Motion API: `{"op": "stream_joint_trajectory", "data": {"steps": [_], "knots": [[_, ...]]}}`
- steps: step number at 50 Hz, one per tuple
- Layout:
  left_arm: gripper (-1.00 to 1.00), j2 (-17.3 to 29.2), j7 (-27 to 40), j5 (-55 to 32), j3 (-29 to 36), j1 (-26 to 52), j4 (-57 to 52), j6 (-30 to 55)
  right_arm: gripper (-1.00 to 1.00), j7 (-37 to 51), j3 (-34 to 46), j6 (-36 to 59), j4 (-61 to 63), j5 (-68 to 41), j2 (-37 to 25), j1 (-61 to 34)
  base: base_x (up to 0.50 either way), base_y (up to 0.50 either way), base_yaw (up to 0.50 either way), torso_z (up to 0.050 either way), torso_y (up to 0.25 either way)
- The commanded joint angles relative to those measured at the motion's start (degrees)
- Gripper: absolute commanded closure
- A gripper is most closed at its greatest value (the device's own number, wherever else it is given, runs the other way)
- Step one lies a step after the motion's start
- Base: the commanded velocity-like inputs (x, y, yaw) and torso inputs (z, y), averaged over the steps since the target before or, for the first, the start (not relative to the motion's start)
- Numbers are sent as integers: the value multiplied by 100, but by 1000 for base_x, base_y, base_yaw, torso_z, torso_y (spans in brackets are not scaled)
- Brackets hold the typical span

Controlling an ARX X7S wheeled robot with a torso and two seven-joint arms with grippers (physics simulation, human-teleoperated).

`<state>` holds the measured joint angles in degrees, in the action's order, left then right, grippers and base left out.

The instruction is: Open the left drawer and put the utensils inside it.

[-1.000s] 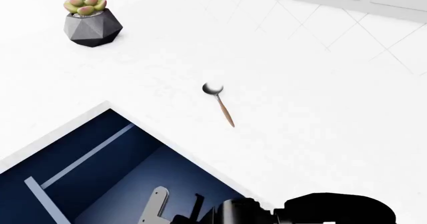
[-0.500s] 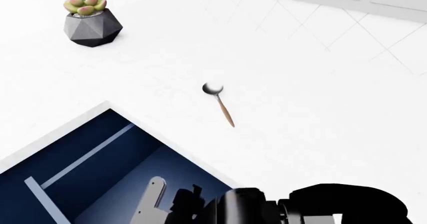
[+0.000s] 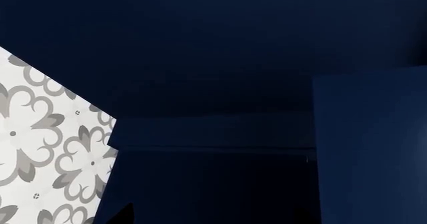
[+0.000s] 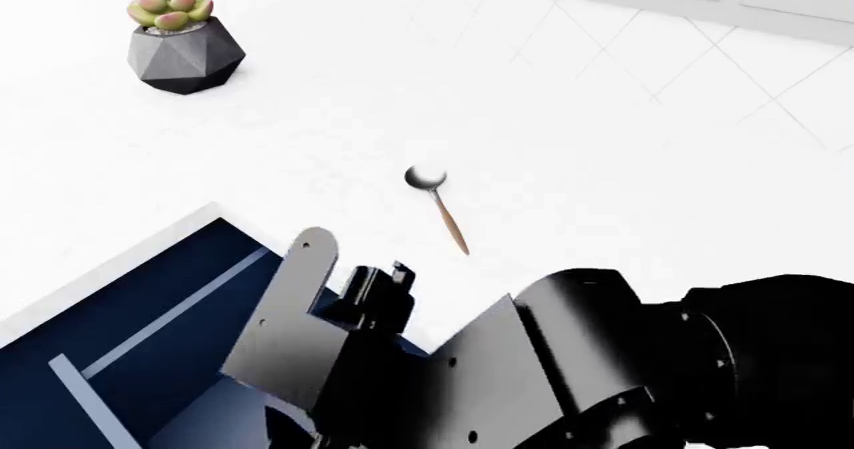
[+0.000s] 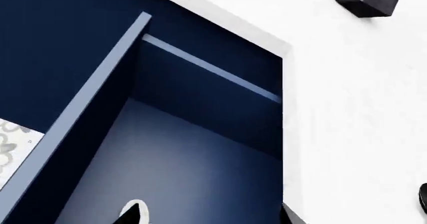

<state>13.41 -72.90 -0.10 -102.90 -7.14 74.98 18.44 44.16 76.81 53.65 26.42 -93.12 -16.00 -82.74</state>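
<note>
A home kitchen: white desk [image 4: 641, 169], open navy-blue drawer [image 4: 147, 319], metal spoon with reddish-brown handle [image 4: 438, 207], potted succulent [image 4: 180, 34] at ten o'clock, grey-patterned floor tiles [image 3: 47, 154].

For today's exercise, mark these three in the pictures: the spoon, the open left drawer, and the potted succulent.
spoon [image 4: 439, 210], head view, where handle meets bowl.
left drawer [image 4: 160, 321], head view, pale divider strip inside.
potted succulent [image 4: 186, 56], head view, grey faceted pot's front.
</note>
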Motion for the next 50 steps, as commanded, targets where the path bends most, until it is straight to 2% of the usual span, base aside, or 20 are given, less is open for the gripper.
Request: {"op": "stream_joint_trajectory", "data": {"steps": [1,10,18,21,24,26,27,29,34,36,40,41,43,50], "knots": [[-100,-7,21,2,-2,7,0,-27,-100,163,-1178,-148,479,-1225,-666,-1275,0,0,0,0,0],[-100,-5,49,-4,-19,12,0,-31,-100,-173,-1811,-326,-451,-1537,-992,-1987,0,0,0,0,0],[-100,2,56,-1,-20,19,0,-18,-100,365,-1434,-216,-2490,-1395,-752,-2360,0,0,0,0,0],[-100,4,46,0,-18,21,0,-2,-100,1,-1266,-264,-2750,-601,-700,-2491,0,0,0,0,0],[-100,3,44,3,-13,24,0,1,-100,310,-1287,-142,-3495,-1178,-611,-2495,0,0,0,0,0],[-100,3,44,3,-13,24,0,1,-100,309,-1287,-142,-3498,-1178,-610,-2496,0,0,0,0,0],[-100,4,32,0,-14,22,0,2,-100,56,-1173,4,-4073,-1044,-543,-2672,0,0,0,0,0],[-100,5,43,-2,-20,21,0,3,-100,16,-782,199,-4213,-464,-437,-2860,0,0,0,0,0],[-100,-4,66,5,-11,27,0,-8,-100,-495,-930,-404,-5006,-190,-271,-2665,0,0,0,0,0],[-100,-7,82,7,-9,32,0,-18,-100,-726,-884,-315,-5733,-260,-20,-2661,0,0,0,0,0],[-100,-5,90,6,-7,32,0,-9,-100,-1199,-630,-383,-6186,96,211,-2633,0,0,0,0,0],[-100,-8,91,8,-2,36,0,-15,-100,-1363,-518,-128,-6593,66,388,-2706,0,0,0,0,0],[-100,-18,89,14,12,43,0,-28,-100,-1801,-407,-312,-6756,283,506,-2627,0,0,0,0,0],[-100,-22,112,14,33,52,0,-22,-100,-2398,-349,-627,-7661,447,944,-2460,0,0,0,0,0]]}}
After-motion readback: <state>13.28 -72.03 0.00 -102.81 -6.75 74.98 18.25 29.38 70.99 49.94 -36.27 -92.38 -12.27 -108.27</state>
